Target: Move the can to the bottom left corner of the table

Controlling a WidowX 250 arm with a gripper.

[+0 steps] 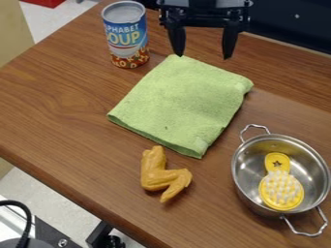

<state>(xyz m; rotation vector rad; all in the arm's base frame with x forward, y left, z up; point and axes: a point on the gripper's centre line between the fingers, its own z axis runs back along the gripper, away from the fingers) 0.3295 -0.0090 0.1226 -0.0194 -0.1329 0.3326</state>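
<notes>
The black gripper (pixel 203 56) hangs at the top of the view with its jaws wide apart, pointing down, and nothing is between them. One jaw tip shows right by the upper corner of the green cloth (pixel 181 101); how high the jaws are above the desk (pixel 65 101) is hard to judge. The soup can (pixel 126 36) stands upright near the far left edge of the desk, just beside the gripper and apart from it. The upper part of the gripper is cut off by the top of the view. The can hides its own back, and the yellow brush (pixel 282 189) covers part of the floor of the metal pot (pixel 251 157) it lies in. The desk runs out of view at right and bottom. At the lower left, a black cable (pixel 27 220) is cut off, and a red thing (pixel 45 2) at the upper left is too cropped to make out. The toy chicken wing (pixel 161 175) lies in plain sight between cloth and near edge.
</notes>
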